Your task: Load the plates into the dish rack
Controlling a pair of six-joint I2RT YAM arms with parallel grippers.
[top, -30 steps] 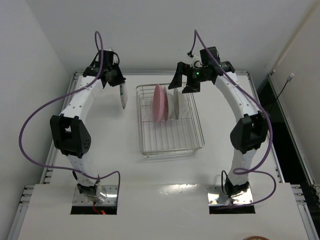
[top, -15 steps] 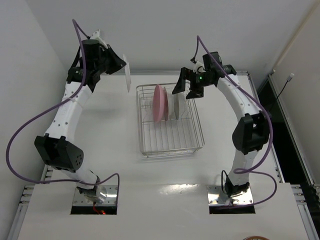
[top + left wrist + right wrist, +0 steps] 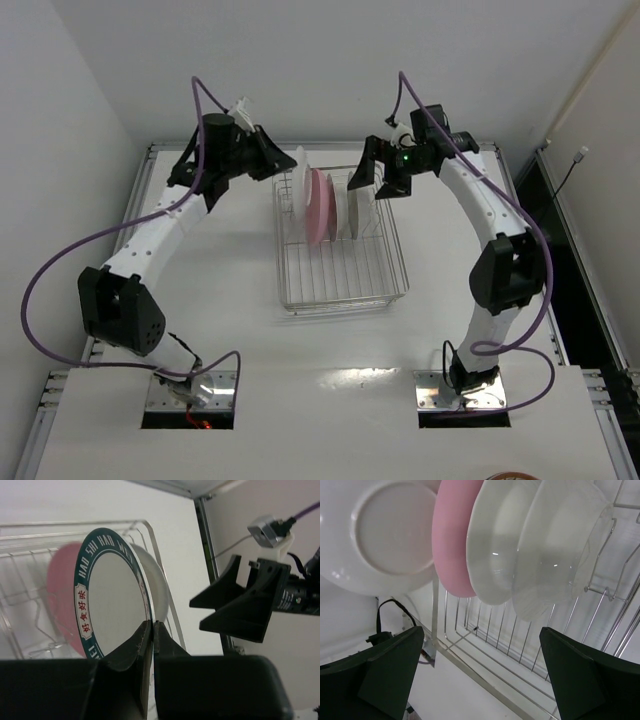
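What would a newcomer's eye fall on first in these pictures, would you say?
The left pincer grips a dark-rimmed white plate on edge at the far end of the dish rack, beside the pink plate. The pink plate and two whitish plates stand upright in the rack, with the right pincer wide open to their right.

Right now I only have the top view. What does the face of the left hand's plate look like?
Observer: Left wrist view: the plate has a dark green rim with lettering; the left hand pinches its edge.
Operator: And its underside?
Observer: Right wrist view: plain white with a foot ring.
Operator: Is the right hand holding anything?
Observer: No, the right hand is open and empty, facing the pink plate and two white plates in the rack.
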